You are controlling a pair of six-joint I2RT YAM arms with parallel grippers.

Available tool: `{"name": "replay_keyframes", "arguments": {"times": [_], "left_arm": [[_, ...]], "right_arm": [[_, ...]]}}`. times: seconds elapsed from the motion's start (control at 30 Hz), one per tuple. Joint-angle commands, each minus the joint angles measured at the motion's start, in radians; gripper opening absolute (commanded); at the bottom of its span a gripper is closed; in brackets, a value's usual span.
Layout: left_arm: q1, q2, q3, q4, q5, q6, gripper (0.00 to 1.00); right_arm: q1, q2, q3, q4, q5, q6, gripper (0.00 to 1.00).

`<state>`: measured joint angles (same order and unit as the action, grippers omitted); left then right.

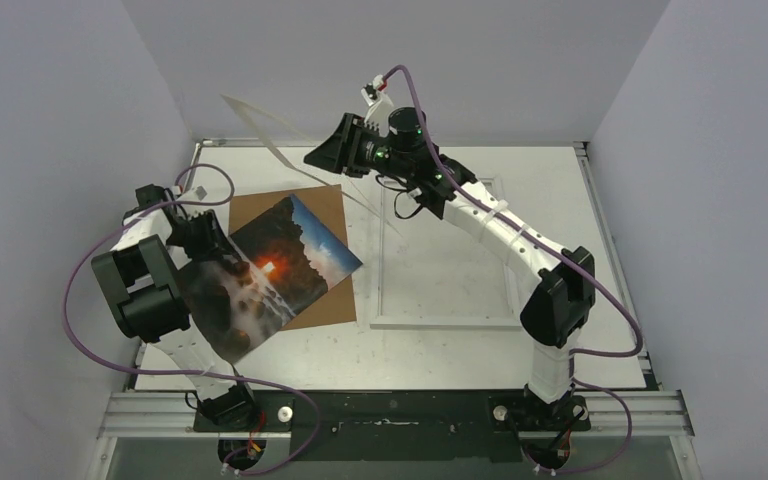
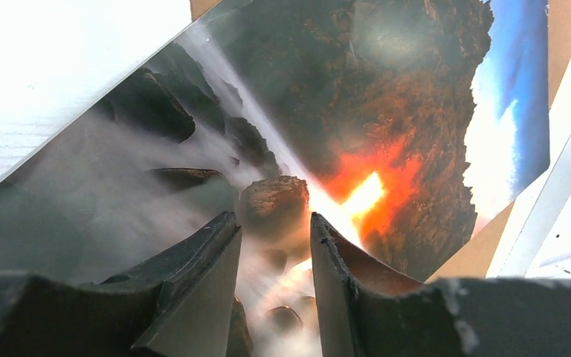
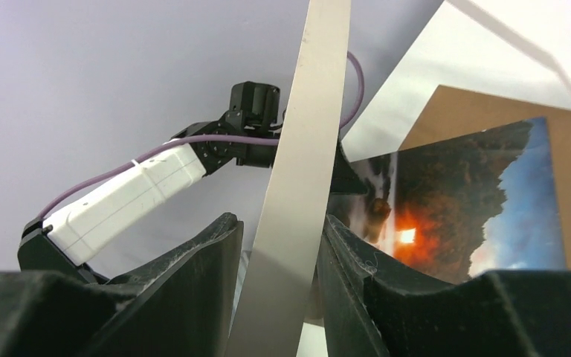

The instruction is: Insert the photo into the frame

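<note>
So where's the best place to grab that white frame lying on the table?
The frame lies flat on the table, so no edge can be slid under. Probably best: come straight down on its narrow near rail, one finger outside, one inside the rectangle. That rail is clear of the right arm.

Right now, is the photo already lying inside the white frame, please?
No, the photo is over the brown board, left of the frame.
</note>
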<state>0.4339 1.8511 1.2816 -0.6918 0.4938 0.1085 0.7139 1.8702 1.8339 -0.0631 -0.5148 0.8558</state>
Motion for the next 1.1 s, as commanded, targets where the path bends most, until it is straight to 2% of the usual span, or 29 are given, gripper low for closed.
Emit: {"name": "replay_keyframes", "arguments": {"times": [0.0, 0.2, 0.5, 0.57, 0.67, 0.8, 0.9, 1.07], "left_arm": [[-0.013, -0.046, 0.005, 0.011, 0.055, -0.008, 0.38], [-0.058, -0.075, 0.007, 0.017, 0.072, -0.047, 0.40], [-0.125, -0.087, 0.013, 0.068, 0.107, -0.144, 0.44], [-0.145, -0.086, 0.005, 0.085, 0.107, -0.161, 0.44], [-0.180, -0.086, -0.003, 0.095, 0.106, -0.190, 0.44], [-0.198, -0.105, -0.040, 0.146, 0.106, -0.211, 0.44], [-0.202, -0.103, -0.048, 0.163, 0.120, -0.230, 0.44], [-0.220, -0.105, -0.077, 0.241, 0.157, -0.283, 0.44]], "right_arm": [[-0.010, -0.080, 0.121, -0.127, 0.088, -0.101, 0.41], [-0.010, -0.111, 0.165, -0.211, 0.148, -0.117, 0.41], [0.000, -0.250, -0.031, -0.194, 0.220, -0.061, 0.41], [0.002, -0.236, -0.027, -0.259, 0.237, -0.108, 0.54], [0.013, -0.208, -0.021, -0.386, 0.330, -0.198, 0.65], [0.004, -0.218, -0.169, -0.348, 0.331, -0.216, 0.83], [0.019, -0.175, -0.208, -0.304, 0.281, -0.239, 0.91], [0.104, -0.020, -0.158, -0.314, 0.302, -0.314, 0.98]]}}
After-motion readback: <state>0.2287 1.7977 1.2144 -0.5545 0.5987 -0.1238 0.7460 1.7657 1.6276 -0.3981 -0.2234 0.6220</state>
